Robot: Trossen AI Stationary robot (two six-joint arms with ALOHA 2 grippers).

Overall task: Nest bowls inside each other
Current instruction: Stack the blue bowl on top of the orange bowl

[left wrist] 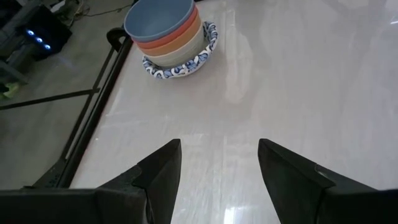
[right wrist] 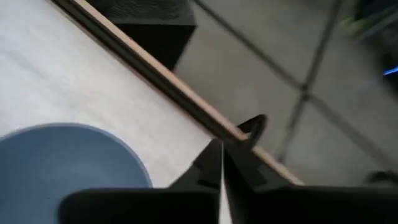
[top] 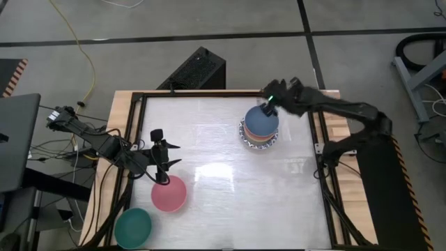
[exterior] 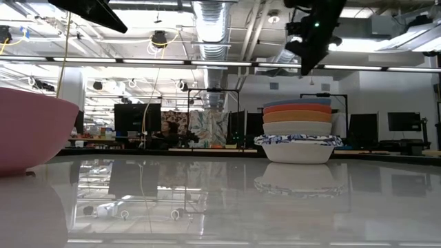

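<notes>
Several bowls stand nested in a stack at the far right of the table. A blue bowl is on top and a white bowl with a blue patterned rim is at the bottom, resting on the table. My right gripper hangs shut and empty above the stack's far edge. A pink bowl and a green bowl sit apart near the front left. My left gripper is open above the pink bowl's far rim, with only bare table between its fingers.
The black frame rail and wooden border run around the white tabletop. A black box stands just past the far edge. Bare tabletop lies between the pink bowl and the stack.
</notes>
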